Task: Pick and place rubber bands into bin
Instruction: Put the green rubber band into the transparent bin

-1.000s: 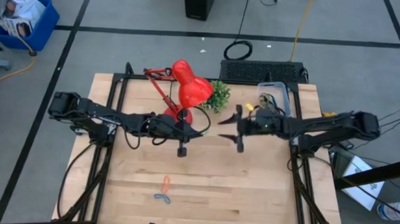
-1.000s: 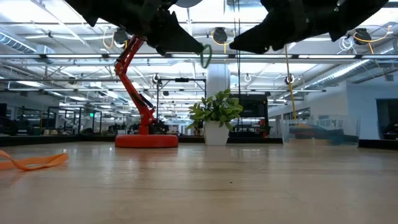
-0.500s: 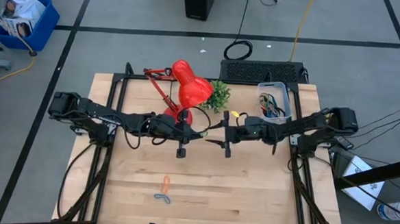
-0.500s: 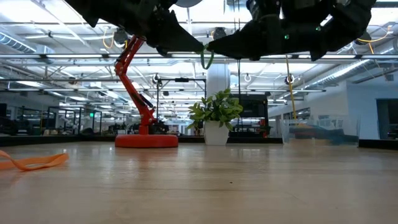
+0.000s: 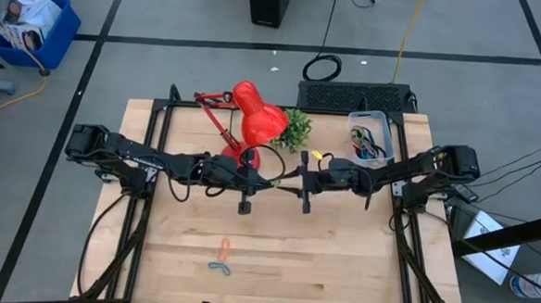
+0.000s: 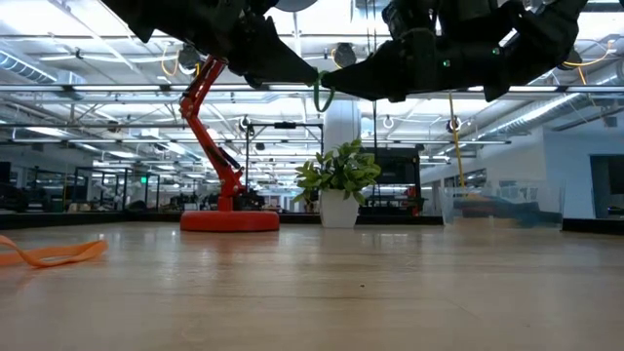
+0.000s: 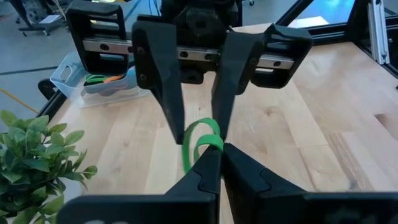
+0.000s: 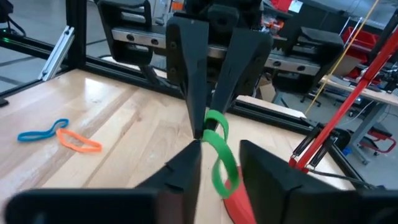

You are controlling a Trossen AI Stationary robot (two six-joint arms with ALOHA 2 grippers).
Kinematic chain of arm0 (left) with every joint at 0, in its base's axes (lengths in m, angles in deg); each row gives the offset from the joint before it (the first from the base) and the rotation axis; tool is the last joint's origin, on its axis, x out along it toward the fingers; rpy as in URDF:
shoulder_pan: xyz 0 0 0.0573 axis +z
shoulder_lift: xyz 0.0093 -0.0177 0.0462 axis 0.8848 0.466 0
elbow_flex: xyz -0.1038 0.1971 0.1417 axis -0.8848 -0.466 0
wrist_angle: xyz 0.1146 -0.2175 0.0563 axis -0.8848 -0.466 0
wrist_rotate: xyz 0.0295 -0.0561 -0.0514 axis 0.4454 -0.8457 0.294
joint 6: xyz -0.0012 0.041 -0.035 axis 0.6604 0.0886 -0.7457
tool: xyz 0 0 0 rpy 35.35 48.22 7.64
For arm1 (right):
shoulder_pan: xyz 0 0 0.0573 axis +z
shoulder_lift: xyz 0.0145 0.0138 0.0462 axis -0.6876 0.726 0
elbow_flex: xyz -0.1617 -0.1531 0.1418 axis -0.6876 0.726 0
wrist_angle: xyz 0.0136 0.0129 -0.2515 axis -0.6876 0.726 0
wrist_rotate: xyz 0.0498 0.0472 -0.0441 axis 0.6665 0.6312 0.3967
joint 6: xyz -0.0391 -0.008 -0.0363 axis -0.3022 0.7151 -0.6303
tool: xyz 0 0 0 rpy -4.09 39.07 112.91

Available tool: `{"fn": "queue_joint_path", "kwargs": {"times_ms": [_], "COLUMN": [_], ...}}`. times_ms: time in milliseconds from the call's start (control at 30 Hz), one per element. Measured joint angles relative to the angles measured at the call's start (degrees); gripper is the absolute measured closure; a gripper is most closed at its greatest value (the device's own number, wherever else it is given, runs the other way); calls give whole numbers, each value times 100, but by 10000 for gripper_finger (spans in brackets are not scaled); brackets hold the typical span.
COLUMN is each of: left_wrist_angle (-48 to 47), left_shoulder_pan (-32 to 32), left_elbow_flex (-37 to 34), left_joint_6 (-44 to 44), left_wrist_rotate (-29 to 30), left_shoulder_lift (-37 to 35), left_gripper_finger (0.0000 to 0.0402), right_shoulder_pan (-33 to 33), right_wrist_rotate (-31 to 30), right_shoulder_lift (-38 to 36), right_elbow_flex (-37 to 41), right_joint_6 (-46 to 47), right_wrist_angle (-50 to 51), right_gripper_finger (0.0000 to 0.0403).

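While both arms meet tip to tip above worktop (image 5: pixel 339 257) centre, left claw (image 7: pixel 214 149) pinches green rubber band (image 7: pixel 199 140). Right claw (image 8: pixel 214 158) half open around same band, fingers not clamped. Orange band (image 5: pixel 226 247), blue band (image 5: pixel 219 268) lie near front edge. Bin (image 5: pixel 370 136) back right, bands inside.

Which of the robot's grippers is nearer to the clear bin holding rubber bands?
Right. The right gripper sits mid-table, its arm passing beside the bin. The left gripper, shut on a green rubber band, lies farther away, beyond the right one.
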Motion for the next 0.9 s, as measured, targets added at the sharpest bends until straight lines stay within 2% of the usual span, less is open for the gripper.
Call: {"fn": "queue_joint_path", "kwargs": {"times_ms": [233, 433, 700, 900], "left_wrist_angle": [2, 22, 20, 4], "left_shoulder_pan": [0, -2, -2, -2], "left_elbow_flex": [0, 0, 0, 0], "left_joint_6": [16, 43, 6, -117], "left_wrist_rotate": [30, 318, 355, 302], "left_shoulder_lift": [0, 0, 0, 0], "left_gripper_finger": [394, 353, 310, 235], "right_shoulder_pan": [0, -2, -2, -2], "right_wrist_rotate": [0, -2, -2, -4], "right_shoulder_lift": [-2, -2, -2, -2], "right_elbow_flex": [0, 0, 0, 0], "right_joint_6": [-39, -3, 0, -4], "right_wrist_angle": [-6, 45, 164, 183], "right_gripper_finger": [394, 398, 401, 402]}}
